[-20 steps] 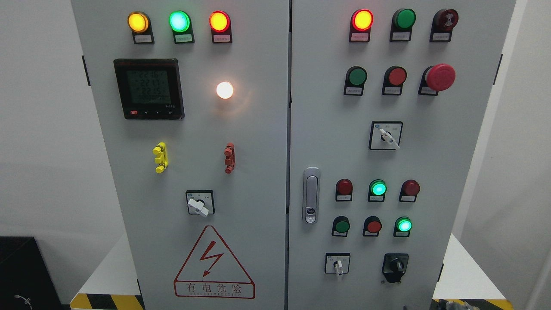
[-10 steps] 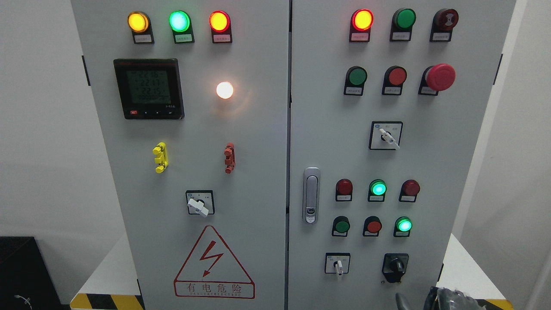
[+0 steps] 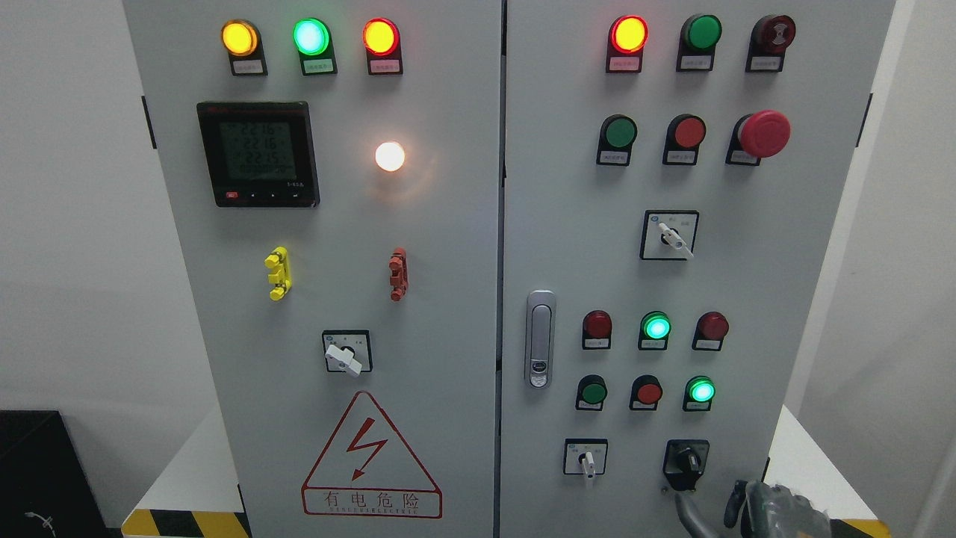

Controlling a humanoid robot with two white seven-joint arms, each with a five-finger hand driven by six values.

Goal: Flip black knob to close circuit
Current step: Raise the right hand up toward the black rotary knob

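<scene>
You are facing a grey electrical cabinet (image 3: 418, 224) with two doors. The black knob (image 3: 686, 464) sits at the lower right of the right door, beside a white-handled selector switch (image 3: 586, 457) and below a lit green lamp (image 3: 700, 391). Its grip points roughly downward.

Your right hand (image 3: 754, 508) enters at the bottom edge, right of centre, just below and to the right of the knob. One finger (image 3: 691, 515) reaches up toward the knob, with its tip close beneath it; you cannot tell from this view whether it touches. The other fingers are loosely curled and hold nothing. Most of the hand is cut off by the frame edge.

On the left door, note the digital meter (image 3: 258, 155), a lit white lamp (image 3: 390, 156), and the red warning triangle (image 3: 371, 457) near the bottom. The red mushroom stop button (image 3: 763, 134) stands on the right door, upper right.
</scene>
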